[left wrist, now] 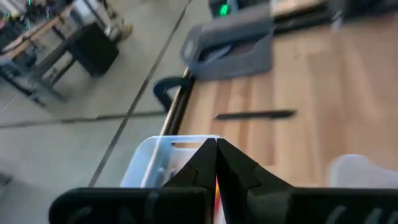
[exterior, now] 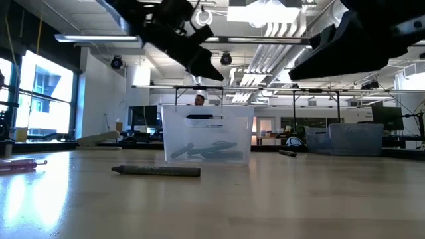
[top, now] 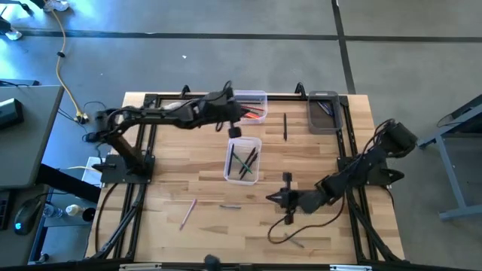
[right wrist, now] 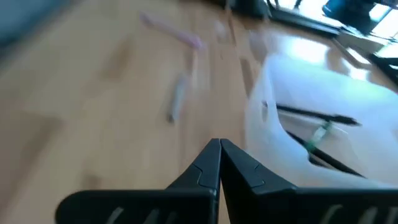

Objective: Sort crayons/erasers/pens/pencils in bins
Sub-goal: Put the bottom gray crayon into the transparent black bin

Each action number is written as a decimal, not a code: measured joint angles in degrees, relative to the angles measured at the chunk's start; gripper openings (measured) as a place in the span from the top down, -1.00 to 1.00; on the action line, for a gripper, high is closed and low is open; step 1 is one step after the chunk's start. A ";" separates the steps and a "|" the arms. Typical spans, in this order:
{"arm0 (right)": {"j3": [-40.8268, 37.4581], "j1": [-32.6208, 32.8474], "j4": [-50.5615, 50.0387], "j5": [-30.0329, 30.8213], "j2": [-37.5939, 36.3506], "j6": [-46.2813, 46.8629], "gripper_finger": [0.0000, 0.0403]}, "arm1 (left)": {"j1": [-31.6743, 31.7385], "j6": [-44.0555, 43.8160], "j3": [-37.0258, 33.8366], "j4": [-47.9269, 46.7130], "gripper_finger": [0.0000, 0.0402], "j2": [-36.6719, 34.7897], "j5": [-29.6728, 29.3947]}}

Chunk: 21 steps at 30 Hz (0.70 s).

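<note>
Three bins stand on the wooden table: a clear one (top: 253, 105) at the far edge with red-orange sticks in it, a clear one (top: 242, 159) in the middle with dark and green pens or pencils, and a dark grey one (top: 325, 111) at the far right. My left gripper (top: 241, 114) hovers shut above the far clear bin (left wrist: 163, 160), pointing toward the dark grey bin (left wrist: 230, 43). My right gripper (top: 271, 198) is shut above the table, near the middle bin (right wrist: 323, 118). Loose on the table lie a black pen (top: 285, 126), a grey crayon (top: 230, 205) and a pink pencil (top: 187, 213).
Another thin stick (top: 290, 239) lies near the front edge. Black frame rails (top: 151, 143) run along the table's left and right sides. In the low view the grey crayon (exterior: 156, 170) lies in front of the middle bin (exterior: 207, 136); both arms hang above.
</note>
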 joint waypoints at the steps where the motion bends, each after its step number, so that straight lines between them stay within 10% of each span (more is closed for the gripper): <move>1: -2.45 -0.70 4.10 -2.37 -1.72 -0.01 1.00 | -0.20 -0.85 -2.67 2.26 1.00 -1.84 1.23; 10: -10.55 -2.90 9.51 -7.75 -12.44 8.48 1.00 | -5.79 -11.52 -25.09 21.07 1.00 -16.98 9.49; 21: 11.56 3.69 -37.68 -3.10 -7.12 32.97 1.00 | -18.22 -18.76 -40.85 44.76 1.00 -23.34 9.21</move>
